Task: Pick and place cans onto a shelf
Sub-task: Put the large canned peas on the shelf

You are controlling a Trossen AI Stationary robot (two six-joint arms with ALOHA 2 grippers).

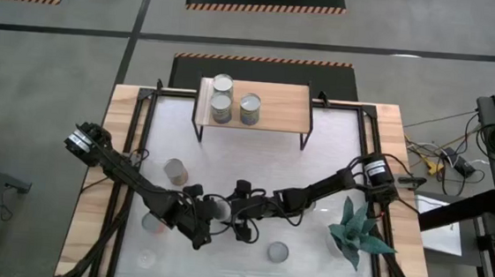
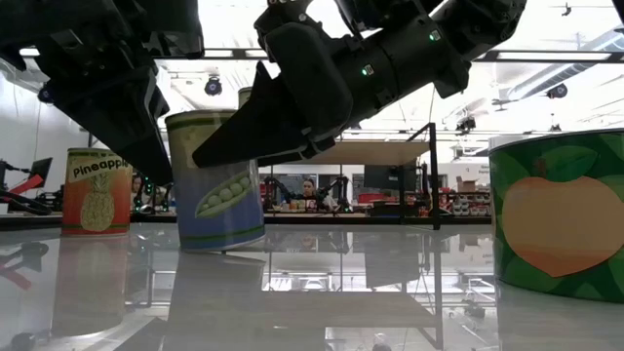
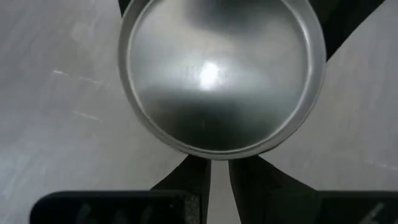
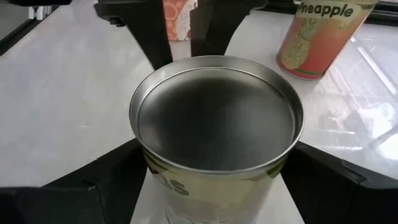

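The pea can [image 2: 214, 180] had a blue-green label and shiny lid, standing upright, axis vertical, mid-front on the surface [image 1: 316, 170]. Right gripper [image 4: 214, 177] sat spread wide around it; left gripper [image 1: 198, 232] was clenched, empty, just beside.

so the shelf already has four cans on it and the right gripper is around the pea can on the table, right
Not quite: the high view shows three cans on the shelf, not four. The rest holds: the right gripper has its fingers either side of the pea can, which stands on the table.
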